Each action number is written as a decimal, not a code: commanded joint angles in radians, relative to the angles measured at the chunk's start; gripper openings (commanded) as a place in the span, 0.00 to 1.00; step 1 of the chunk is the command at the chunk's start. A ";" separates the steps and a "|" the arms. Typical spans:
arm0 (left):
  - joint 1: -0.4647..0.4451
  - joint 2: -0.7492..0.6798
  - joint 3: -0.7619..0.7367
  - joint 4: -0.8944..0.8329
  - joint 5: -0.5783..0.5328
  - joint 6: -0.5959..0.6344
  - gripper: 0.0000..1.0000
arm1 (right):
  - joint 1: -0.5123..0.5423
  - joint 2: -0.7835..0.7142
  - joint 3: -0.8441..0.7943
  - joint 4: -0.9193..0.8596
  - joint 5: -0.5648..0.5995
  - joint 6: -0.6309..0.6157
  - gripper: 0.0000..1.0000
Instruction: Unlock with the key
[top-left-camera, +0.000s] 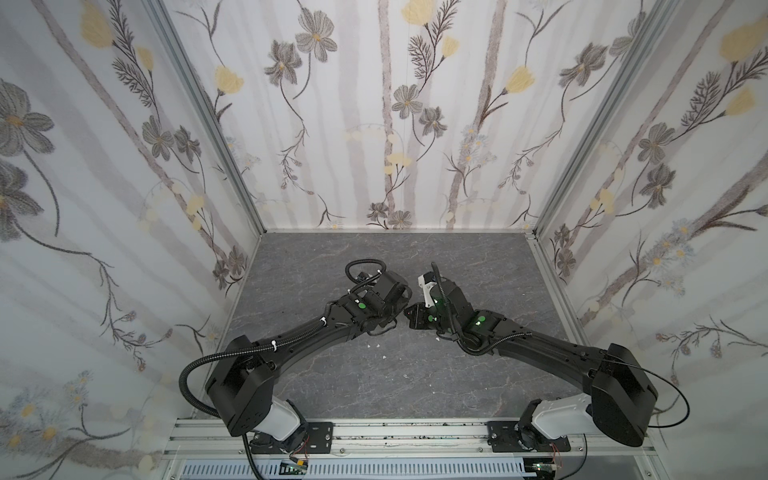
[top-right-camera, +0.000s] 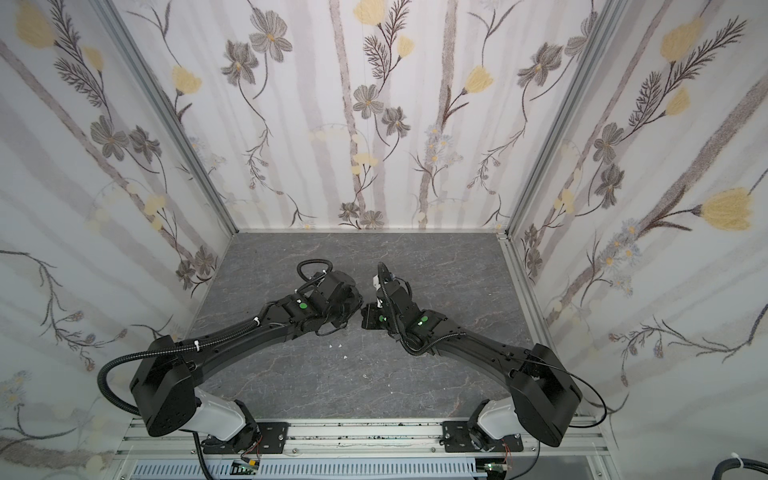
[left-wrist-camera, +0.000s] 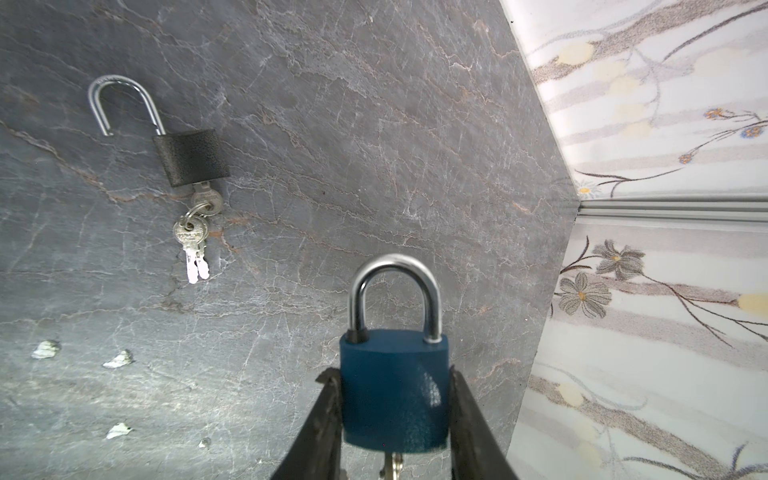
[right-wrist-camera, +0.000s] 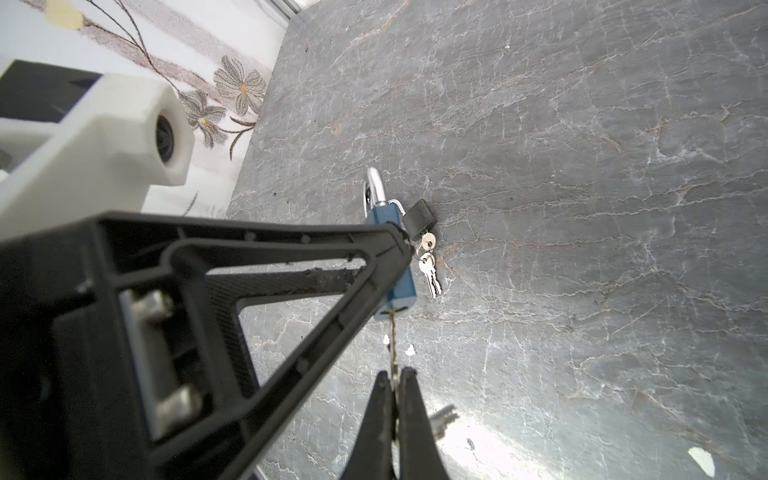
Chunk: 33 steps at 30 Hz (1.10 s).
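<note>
Table (left-wrist-camera: 374, 124): grey veined stone-look slab.
Blue padlock (left-wrist-camera: 395, 395): matte block, chrome shackle seated, clamped in my left gripper (left-wrist-camera: 392, 374).
Black padlock (left-wrist-camera: 191, 158): pebbled, shackle sprung, lying on the slab.
Key (right-wrist-camera: 392, 336): thin metal, in the blue keyhole, pinched by my right gripper (right-wrist-camera: 395, 374).

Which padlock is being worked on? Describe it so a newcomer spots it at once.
At the middle of the grey stone-look tabletop, find the left gripper. The blue padlock held there has its shackle shut; the black padlock lying nearby has its shackle open.
</note>
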 joint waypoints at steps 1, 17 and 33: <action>-0.010 -0.010 -0.005 0.062 0.187 -0.001 0.00 | -0.002 -0.004 -0.013 0.225 -0.011 0.008 0.01; 0.028 -0.002 -0.005 -0.007 0.159 0.043 0.00 | -0.002 -0.094 -0.128 0.215 -0.023 0.012 0.19; 0.061 0.057 0.013 -0.126 0.181 0.167 0.00 | -0.063 -0.253 -0.324 0.187 -0.003 -0.011 0.21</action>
